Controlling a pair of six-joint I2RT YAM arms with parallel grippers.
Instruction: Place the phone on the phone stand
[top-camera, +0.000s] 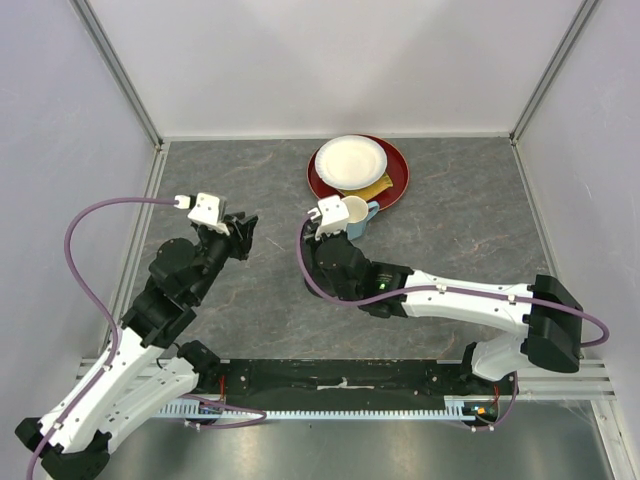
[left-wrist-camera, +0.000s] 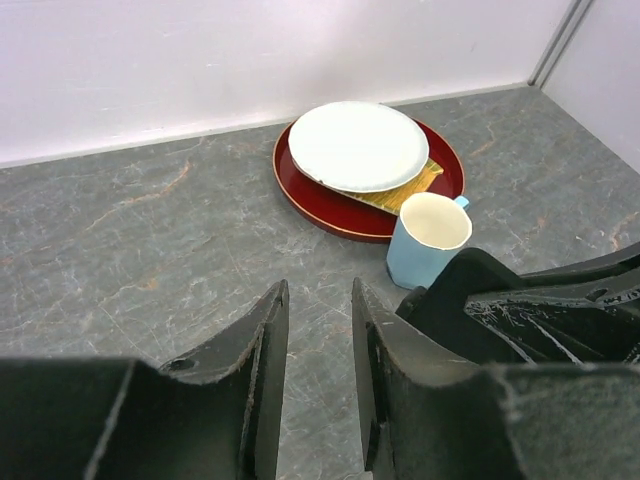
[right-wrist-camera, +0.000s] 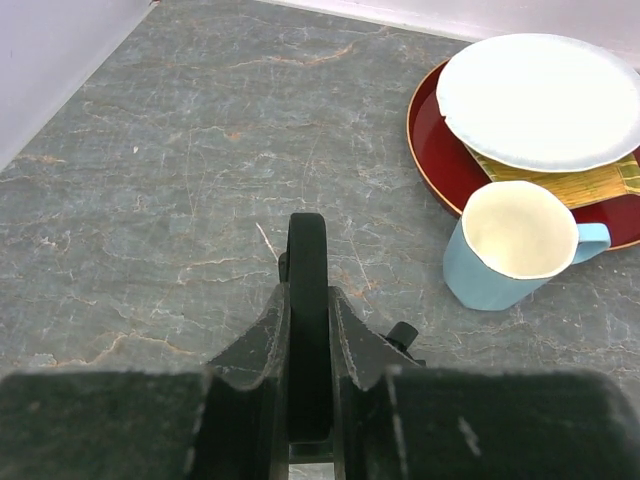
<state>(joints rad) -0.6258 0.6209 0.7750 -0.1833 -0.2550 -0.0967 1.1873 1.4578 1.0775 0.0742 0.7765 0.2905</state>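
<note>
Top external view is showing a grey stone-patterned table (top-camera: 450, 250) enclosed by pale walls, with both arms reaching over it. The left arm (top-camera: 130, 370) is stretching toward the middle of the table. The right arm (top-camera: 470, 305) is reaching in from the right side and ending just beside the tableware.

A round red tray (top-camera: 397, 165) is sitting near the far wall. A white plate (top-camera: 350, 162) is lying on it, shifted toward its left rim. A yellow woven mat (top-camera: 378, 187) is showing from under the plate's near edge. A blue mug (top-camera: 358, 215) is standing upright at the tray's near rim; whether they are touching cannot be told.

The left gripper (left-wrist-camera: 320, 290) is hovering over bare table, its fingers parted by a narrow gap and holding nothing.

The right gripper (right-wrist-camera: 307, 295) is clamping the phone (right-wrist-camera: 307, 250), a thin black slab seen edge-on, its rounded end projecting past the fingertips. The phone is standing on edge over the table, left of the mug and apart from it.

A small black knob (right-wrist-camera: 403, 336) is showing low beside the right finger. Whether it is belonging to the phone stand cannot be told; the stand is not being made out clearly in any view.
</note>
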